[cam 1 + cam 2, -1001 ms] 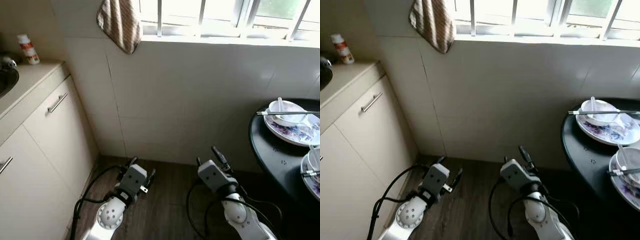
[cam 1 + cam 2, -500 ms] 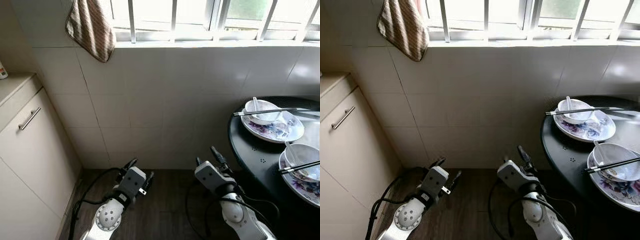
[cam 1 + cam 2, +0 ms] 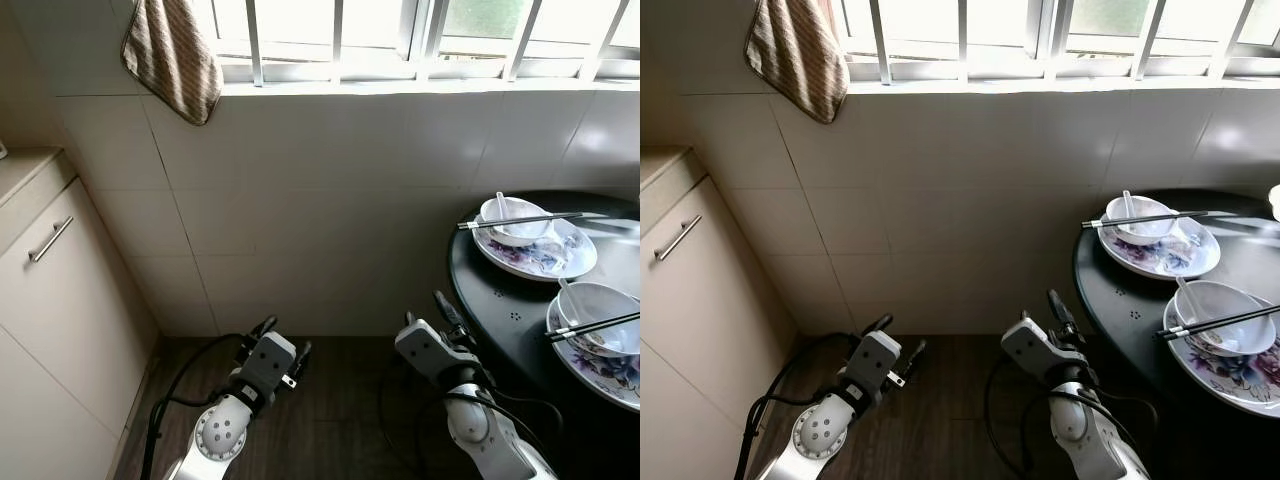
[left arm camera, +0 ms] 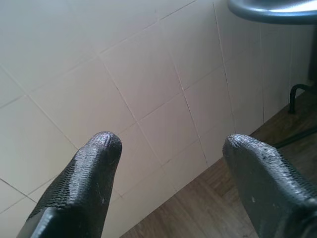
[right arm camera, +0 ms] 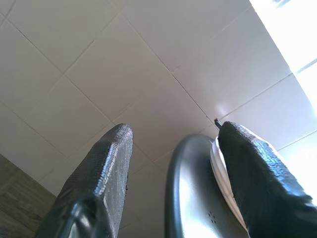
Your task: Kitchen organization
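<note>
Both grippers hang just above table height over the dark wood floor (image 3: 330,400), fingers spread and empty: left gripper (image 3: 283,337) well away from the round black table (image 3: 500,300), right gripper (image 3: 428,308) just beside its edge. Bowls, chopsticks (image 3: 520,220) and floral plates (image 3: 540,258) sit on that table.

A cabinet (image 3: 60,300) stands left, a towel (image 3: 175,55) hangs at the window (image 3: 400,35) behind, and on the surface (image 3: 500,300) at right sit two plates (image 3: 535,258) carrying bowls (image 3: 515,220) and chopsticks (image 3: 520,219).
</note>
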{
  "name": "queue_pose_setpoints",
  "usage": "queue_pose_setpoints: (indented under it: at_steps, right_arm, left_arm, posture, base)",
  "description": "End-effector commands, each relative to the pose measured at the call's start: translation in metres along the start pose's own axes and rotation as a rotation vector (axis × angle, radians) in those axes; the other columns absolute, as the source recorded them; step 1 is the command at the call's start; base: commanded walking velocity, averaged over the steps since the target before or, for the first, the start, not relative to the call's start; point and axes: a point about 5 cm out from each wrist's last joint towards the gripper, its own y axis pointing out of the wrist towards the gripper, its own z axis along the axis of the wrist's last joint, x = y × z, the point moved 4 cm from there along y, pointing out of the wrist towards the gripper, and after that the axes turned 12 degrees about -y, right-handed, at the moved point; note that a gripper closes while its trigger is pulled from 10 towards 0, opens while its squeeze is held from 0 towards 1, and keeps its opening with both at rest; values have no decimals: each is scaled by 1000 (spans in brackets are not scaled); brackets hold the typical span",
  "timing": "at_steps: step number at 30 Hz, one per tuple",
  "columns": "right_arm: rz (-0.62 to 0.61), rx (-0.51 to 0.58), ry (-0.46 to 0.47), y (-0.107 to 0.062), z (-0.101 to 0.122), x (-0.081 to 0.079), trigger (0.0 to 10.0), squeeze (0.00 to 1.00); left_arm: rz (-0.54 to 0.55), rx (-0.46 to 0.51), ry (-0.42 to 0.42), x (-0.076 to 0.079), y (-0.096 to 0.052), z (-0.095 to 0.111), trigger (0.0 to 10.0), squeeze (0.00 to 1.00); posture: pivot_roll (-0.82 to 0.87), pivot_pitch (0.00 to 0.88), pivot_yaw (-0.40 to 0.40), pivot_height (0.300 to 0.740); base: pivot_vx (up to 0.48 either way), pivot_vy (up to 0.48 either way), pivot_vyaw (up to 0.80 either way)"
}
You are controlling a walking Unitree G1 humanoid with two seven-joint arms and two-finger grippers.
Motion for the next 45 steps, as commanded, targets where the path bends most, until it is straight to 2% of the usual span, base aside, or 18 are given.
queue_pose_setpoints:
  at_steps: [1, 6, 13, 16, 18, 20, 21, 24, 27, 30, 31, 32, 35, 39, 41, 45]
  right_arm:
    - [-6, 43, -37, 2, 6, 4, 10000, 0]
    - [1, 111, -128, 1, 16, 2, 10000, 0]
    - [3, 116, -163, 0, 17, -1, 10000, 0]
    - [2, 75, -190, -3, 8, -3, 10000, 0]
    - [-20, 1, -273, -5, -5, 1, 10000, 0]
    - [-35, -43, -306, -5, -13, 3, 10000, 0]
    - [-17, -100, -298, -6, -23, 2, 10000, 0]
    - [-17, -159, -336, -9, -33, 5, 10000, 0]
    - [-36, -176, -366, -10, -36, 12, 10000, 0]
    - [-37, -223, -358, -15, -45, 16, 10000, 0]
    - [-54, -275, -358, -19, -54, 19, 10000, 0]
    - [-59, -293, -367, -21, -57, 20, 10000, 0]
    - [-68, -300, -393, -23, -55, 23, 10000, 0]
    - [-61, -316, -395, -28, -61, 29, 10000, 0]
    - [-62, -338, -402, -32, -69, 36, 10000, 0]
    - [-56, -354, -411, -40, -72, 39, 10000, 0]
  left_arm:
    - [8, 21, -10, 0, 2, 4, 10000, 0]
    - [16, -6, -15, -2, 4, 0, 10000, 0]
    - [16, -15, -16, -2, 5, -3, 10000, 0]
    - [12, -25, -13, -1, 5, -8, 10000, 0]
    - [1, -24, -8, 0, 5, -8, 10000, 0]
    - [-3, -28, -5, 1, 5, -10, 10000, 0]
    - [-4, -31, -6, 2, 5, -11, 10000, 0]
    - [-10, -32, -2, 3, 6, -11, 10000, 0]
    - [-17, -25, 1, 4, 7, -9, 10000, 0]
    - [9, -5, -34, 0, 5, -8, 10000, 0]
    - [37, -6, -70, -2, 5, -9, 10000, 0]
    - [37, -7, -70, -1, 7, -9, 10000, 0]
    - [21, 6, -44, 2, 9, -5, 10000, 0]
    - [26, 5, -80, 0, 9, -6, 10000, 0]
    - [26, 6, -85, -1, 10, -5, 10000, 0]
    - [26, 9, -87, -1, 10, -5, 10000, 0]
  posture:
    - [28, 0, 9, 740]
    - [24, 0, 7, 740]
    - [21, 0, 9, 740]
    - [25, 0, 2, 740]
    - [25, 0, -1, 740]
    - [25, 0, -1, 740]
    - [23, 0, -5, 740]
    - [20, 0, -8, 740]
    - [15, 0, -13, 740]
    - [4, 0, -4, 740]
    - [2, 0, -17, 740]
    - [2, 0, -17, 740]
    - [0, 0, -17, 740]
    - [-11, 0, -22, 740]
    - [-14, 0, -23, 740]
    - [-23, 0, -23, 740]
  base:
    - [0, 0, 0]
    - [0, 0, 0]
    - [0, 0, 0]
    - [0, 0, 0]
    - [0, 0, 0]
    - [0, 0, 0]
    - [0, 0, 0]
    - [0, 0, 0]
    - [0, 0, 0]
    - [0, 0, 0]
    - [0, 0, 0]
    - [0, 0, 0]
    - [0, 0, 0]
    - [0, 0, 0]
    - [0, 0, 0]
    - [0, 0, 0]
